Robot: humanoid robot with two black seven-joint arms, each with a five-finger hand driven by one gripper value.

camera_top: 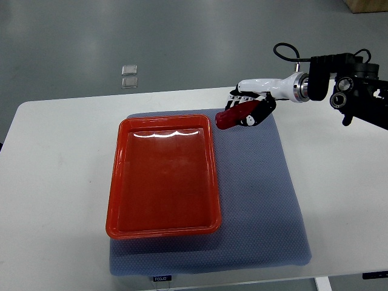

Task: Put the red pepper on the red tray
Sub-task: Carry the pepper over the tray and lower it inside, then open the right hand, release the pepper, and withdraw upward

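A long red pepper is held in my right hand, just off the far right corner of the red tray. The fingers are curled around the pepper, which points left toward the tray. The right arm comes in from the right edge, white forearm and black joint showing. The red tray lies empty on a blue-grey mat in the middle of the white table. The hand and pepper are over the mat's far edge, apart from the tray rim. My left arm does not show.
The white table extends left and right of the mat. Two small clear squares lie on the grey floor beyond the table's far edge. A cable loops above the right forearm.
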